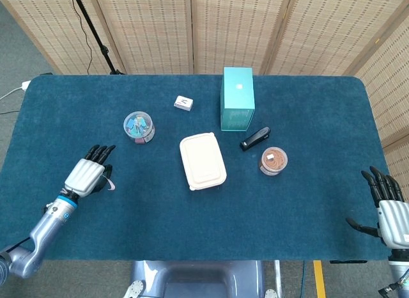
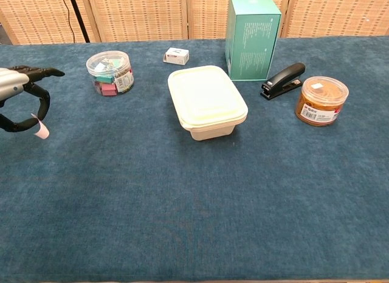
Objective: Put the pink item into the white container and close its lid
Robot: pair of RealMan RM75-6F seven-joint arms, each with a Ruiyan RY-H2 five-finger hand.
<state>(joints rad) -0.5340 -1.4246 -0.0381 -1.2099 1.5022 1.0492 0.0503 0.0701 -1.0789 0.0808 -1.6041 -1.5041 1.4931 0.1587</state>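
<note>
The left hand (image 2: 21, 98) at the table's left side pinches a small pink tag (image 2: 41, 127) between thumb and fingers, off the blue cloth (image 2: 194, 198). The white lidded container (image 2: 207, 101) sits shut mid-table, well right of it. The right hand (image 1: 387, 207) hangs at the near right corner, fingers spread, holding nothing.

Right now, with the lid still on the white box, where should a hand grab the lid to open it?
Probably at the lid's overhanging rim on the near short end of the white container, coming from the front: the edge sticks out past the tub there, and nothing stands before it.
</note>
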